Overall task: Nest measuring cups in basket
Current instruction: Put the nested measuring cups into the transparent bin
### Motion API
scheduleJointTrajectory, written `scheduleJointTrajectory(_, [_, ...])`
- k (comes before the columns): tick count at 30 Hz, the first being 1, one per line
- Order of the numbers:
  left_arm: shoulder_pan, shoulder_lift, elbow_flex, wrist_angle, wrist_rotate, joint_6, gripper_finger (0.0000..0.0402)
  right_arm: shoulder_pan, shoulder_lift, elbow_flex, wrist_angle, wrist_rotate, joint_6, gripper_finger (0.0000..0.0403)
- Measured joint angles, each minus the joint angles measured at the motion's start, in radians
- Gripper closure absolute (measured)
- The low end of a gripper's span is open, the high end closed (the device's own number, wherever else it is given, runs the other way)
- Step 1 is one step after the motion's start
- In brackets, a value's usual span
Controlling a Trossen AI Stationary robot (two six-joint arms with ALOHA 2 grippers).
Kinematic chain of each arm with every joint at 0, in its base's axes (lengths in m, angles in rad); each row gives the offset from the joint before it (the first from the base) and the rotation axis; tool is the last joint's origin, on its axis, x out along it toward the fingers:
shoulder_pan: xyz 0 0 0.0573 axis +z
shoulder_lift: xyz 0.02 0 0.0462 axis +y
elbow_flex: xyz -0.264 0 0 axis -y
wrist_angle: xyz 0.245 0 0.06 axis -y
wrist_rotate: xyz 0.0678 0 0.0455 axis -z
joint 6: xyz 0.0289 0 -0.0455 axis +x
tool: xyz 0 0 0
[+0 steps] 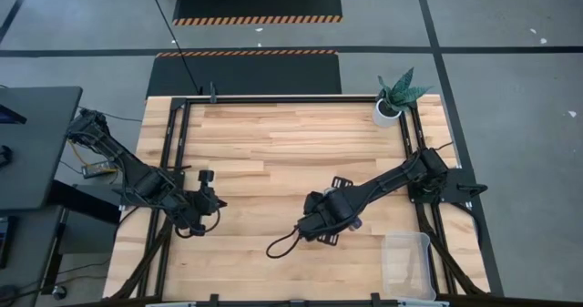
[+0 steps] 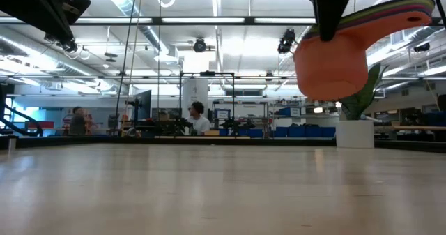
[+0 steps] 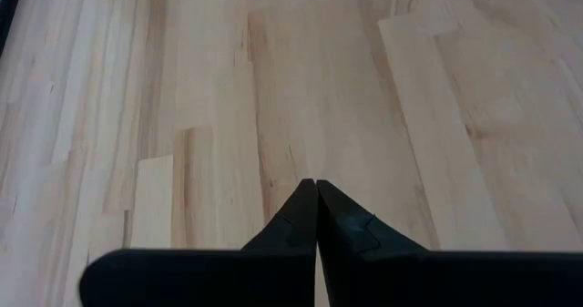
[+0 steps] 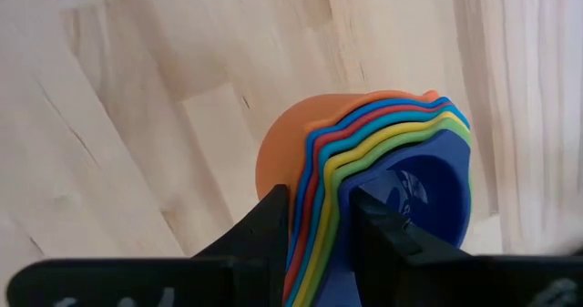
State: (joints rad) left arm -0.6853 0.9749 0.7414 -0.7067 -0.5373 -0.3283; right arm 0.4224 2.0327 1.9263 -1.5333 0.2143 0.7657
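The measuring cups point(image 4: 383, 161) sit nested in one stack, orange outermost and dark blue innermost. In the low view the orange cup point(image 2: 333, 64) hangs clear above the table, with the stacked handles point(image 2: 408, 12) slanting up. My right gripper point(image 4: 323, 230) is shut on the stack, right of the table's middle and near the front point(image 1: 319, 225). My left gripper point(image 3: 316, 198) is shut and empty over bare wood at the table's left point(image 1: 214, 200). The clear basket point(image 1: 407, 263) stands at the near right corner. My right gripper pinches the stacked rims of the nested cups point(image 4: 319, 207) between its two fingers. One finger point(image 4: 387, 230) is inside the innermost dark blue cup, and the other point(image 4: 269, 230) is outside, against the orange cup. The stack is lifted clear of the table and hangs tilted.
A white plant pot point(image 1: 389, 107) with a green plant stands at the far right corner. A black cable loop point(image 1: 282, 245) hangs from the right arm near the front. A dark frame rail point(image 1: 182, 143) runs around the table. People sit far behind the table point(image 2: 198, 116).
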Motion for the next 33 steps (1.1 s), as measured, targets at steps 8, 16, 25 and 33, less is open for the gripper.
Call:
scheduleJointTrajectory(8, [0.000, 0.000, 0.000, 0.000, 0.000, 0.001, 0.0395, -0.001, -0.003, 0.004, -0.037, -0.035, 0.076, 0.0305])
scheduleJointTrajectory(16, [0.000, 0.000, 0.000, 0.000, 0.000, 0.003, 0.0395, 0.000, -0.011, 0.004, -0.038, -0.066, 0.152, 0.0305])
scheduleJointTrajectory(25, [0.000, 0.000, 0.000, 0.000, 0.000, 0.003, 0.0395, 0.000, -0.011, 0.004, -0.038, -0.108, 0.175, 0.0305])
scheduleJointTrajectory(33, [0.000, 0.000, 0.000, 0.000, 0.000, 0.003, 0.0395, 0.000, -0.011, 0.004, -0.038, -0.114, 0.197, 0.0305])
